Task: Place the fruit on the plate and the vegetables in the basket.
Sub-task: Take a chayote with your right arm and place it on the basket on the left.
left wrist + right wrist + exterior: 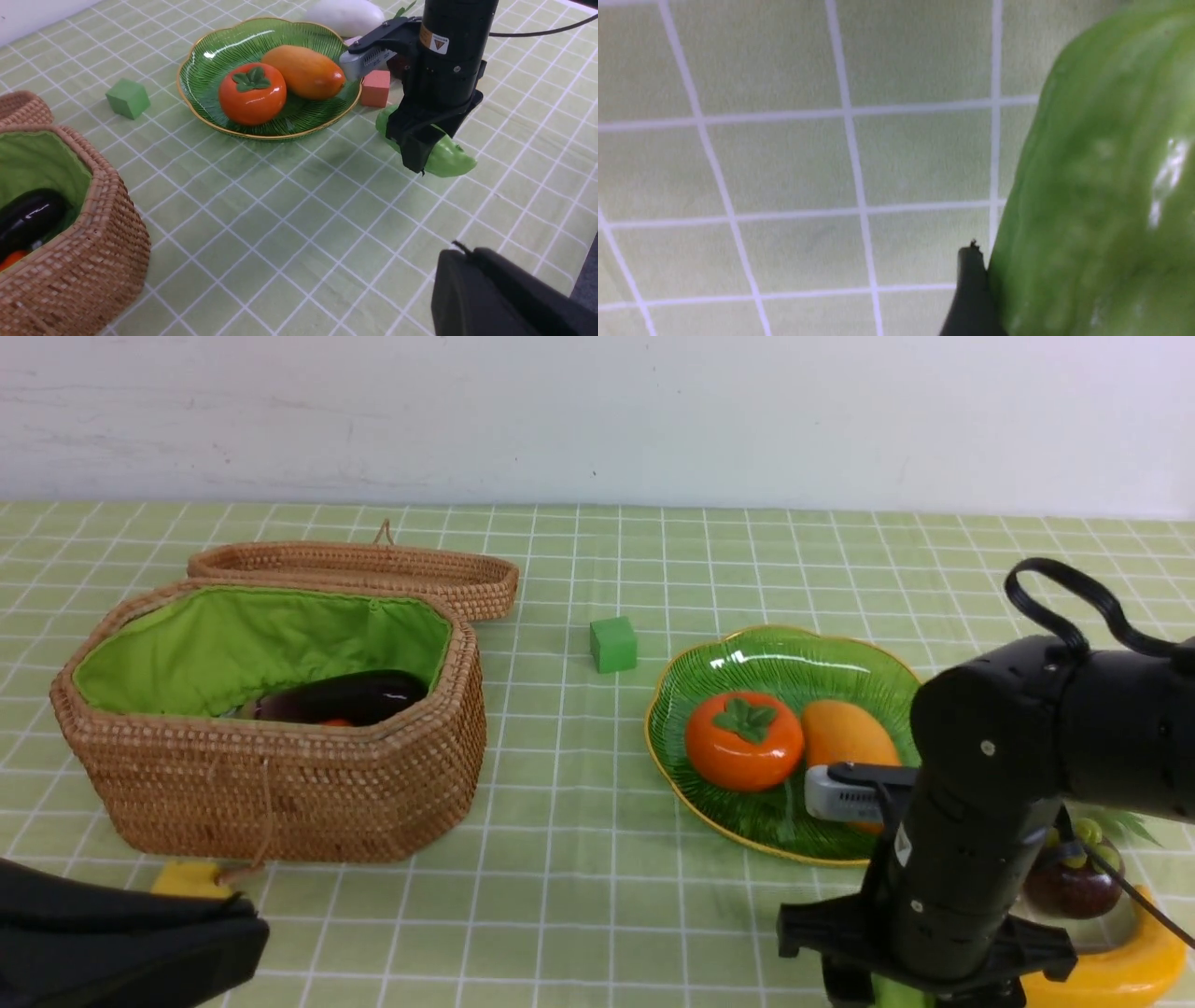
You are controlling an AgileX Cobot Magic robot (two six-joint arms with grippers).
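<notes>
your right gripper (424, 156): fingers seemingly clasping the gourd (451, 159); left gripper (469, 275) closed, empty; arm's warning label (435, 40) unreadable.

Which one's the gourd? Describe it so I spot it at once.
Find the green plate on the robot's right. Just off its rim nearer the robot, under the right end effector, lies the gourd. Unlike the pink cube and white radish nearby, it is light green, ridged and elongated.

table (579, 896), green checked cloth | basket (280, 793) stood left, yellow cube (187, 877) touching its front | green cube (613, 645) lay mid-table | plate (794, 653) sat right | pink cube (375, 88), radish (345, 16), gourd (444, 158), mangosteen (1074, 887), banana (1120, 971) lay near plate
</notes>
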